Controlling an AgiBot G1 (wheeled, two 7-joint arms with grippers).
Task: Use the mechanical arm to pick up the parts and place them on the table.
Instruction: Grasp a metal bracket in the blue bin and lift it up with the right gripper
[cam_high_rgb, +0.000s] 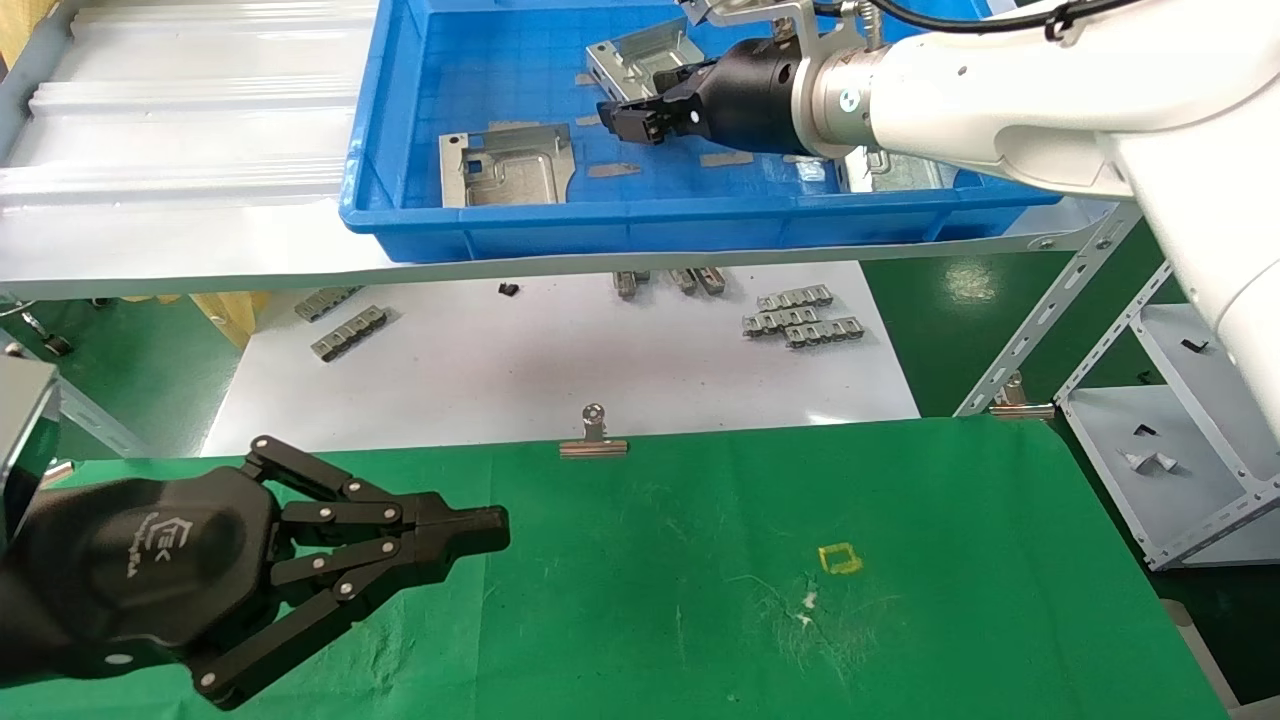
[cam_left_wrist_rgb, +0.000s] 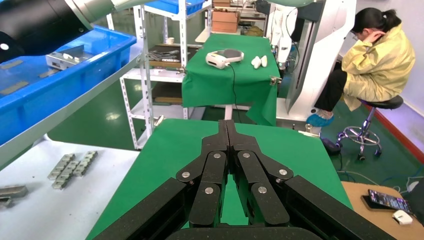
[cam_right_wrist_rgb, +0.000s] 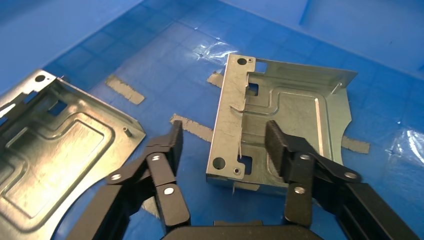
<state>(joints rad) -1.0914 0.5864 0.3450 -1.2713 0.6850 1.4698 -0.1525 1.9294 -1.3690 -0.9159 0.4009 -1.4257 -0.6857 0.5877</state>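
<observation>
Head: right gripper (cam_high_rgb: 632, 118) inside blue tray (cam_high_rgb: 400, 215), at far bracket (cam_high_rgb: 640, 55); second bracket (cam_high_rgb: 507, 165) lies nearer; left gripper (cam_high_rgb: 480, 530) over green table (cam_high_rgb: 900, 520) | Left wrist: left fingers (cam_left_wrist_rgb: 226, 131) pressed together, holding nothing | Right wrist: right fingers (cam_right_wrist_rgb: 175, 140) spread, straddling the far bracket's (cam_right_wrist_rgb: 290, 105) holed flange, not clamped.

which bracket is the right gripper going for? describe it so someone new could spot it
Start at the blue plastic tray on the raised shelf. Three silvery brackets lie in it; the target bracket is toward the far wall. Unlike the nearer bracket or the one mostly hidden under the arm, it sits at the open right gripper, one finger over its plate.
</observation>
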